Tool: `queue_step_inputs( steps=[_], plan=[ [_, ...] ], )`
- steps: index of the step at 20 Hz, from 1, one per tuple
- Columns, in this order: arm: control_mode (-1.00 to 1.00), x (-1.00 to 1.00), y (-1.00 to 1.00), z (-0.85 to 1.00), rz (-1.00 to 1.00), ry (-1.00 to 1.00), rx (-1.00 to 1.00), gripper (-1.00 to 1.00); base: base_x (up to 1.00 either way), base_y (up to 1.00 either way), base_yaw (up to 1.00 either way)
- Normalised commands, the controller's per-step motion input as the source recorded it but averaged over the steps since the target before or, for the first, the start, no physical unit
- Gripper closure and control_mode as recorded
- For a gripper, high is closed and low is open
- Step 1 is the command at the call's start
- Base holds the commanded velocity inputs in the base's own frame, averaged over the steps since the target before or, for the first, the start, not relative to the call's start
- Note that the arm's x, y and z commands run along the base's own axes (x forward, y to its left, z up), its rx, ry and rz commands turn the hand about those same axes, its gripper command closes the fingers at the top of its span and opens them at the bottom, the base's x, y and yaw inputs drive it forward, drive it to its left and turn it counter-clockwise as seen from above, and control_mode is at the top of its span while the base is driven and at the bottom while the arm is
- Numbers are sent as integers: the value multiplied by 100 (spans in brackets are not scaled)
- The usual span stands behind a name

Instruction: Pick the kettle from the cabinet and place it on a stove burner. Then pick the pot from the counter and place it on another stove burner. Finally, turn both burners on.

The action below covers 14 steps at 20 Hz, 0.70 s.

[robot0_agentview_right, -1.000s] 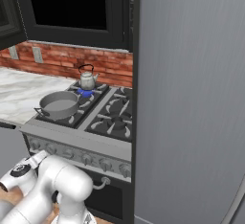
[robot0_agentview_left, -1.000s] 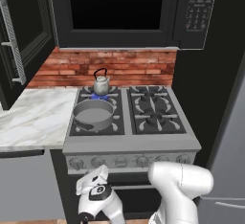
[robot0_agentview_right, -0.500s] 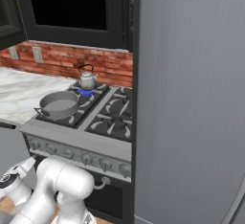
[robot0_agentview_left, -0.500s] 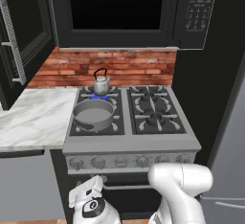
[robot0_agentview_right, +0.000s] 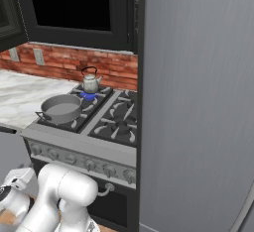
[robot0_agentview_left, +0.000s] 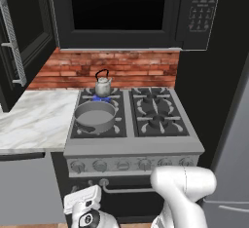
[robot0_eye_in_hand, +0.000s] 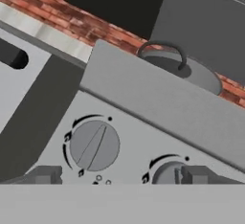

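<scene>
Jaws (robot0_eye_in_hand: 117,176) spread wide, empty, tips flanking the gap between two grey range knobs: left knob (robot0_eye_in_hand: 94,146) and right knob (robot0_eye_in_hand: 168,175). Pot (robot0_agentview_left: 95,115) on front-left burner, loop handle (robot0_eye_in_hand: 162,53) visible above range edge. Kettle (robot0_agentview_left: 102,85) on rear-left burner over blue flame (robot0_agentview_right: 89,96). Marble worktop (robot0_agentview_left: 34,120) left of range.

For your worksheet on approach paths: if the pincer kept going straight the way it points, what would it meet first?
Probably the steel range's grey front panel, between two round grey knobs; depth is unclear.
</scene>
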Motion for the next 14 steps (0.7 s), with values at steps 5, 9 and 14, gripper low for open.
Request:
queue_step_inputs(
  steps=[5, 9, 14],
  plan=[
    [-100, 13, 3, -8, 0, -11, 23, -100, 0, 0, 0],
    [-100, 10, 11, -5, 0, -4, 18, -100, 0, 0, 0],
    [-100, 2, 11, -1, 1, 0, 5, -100, 0, 0, 0]
  ],
)
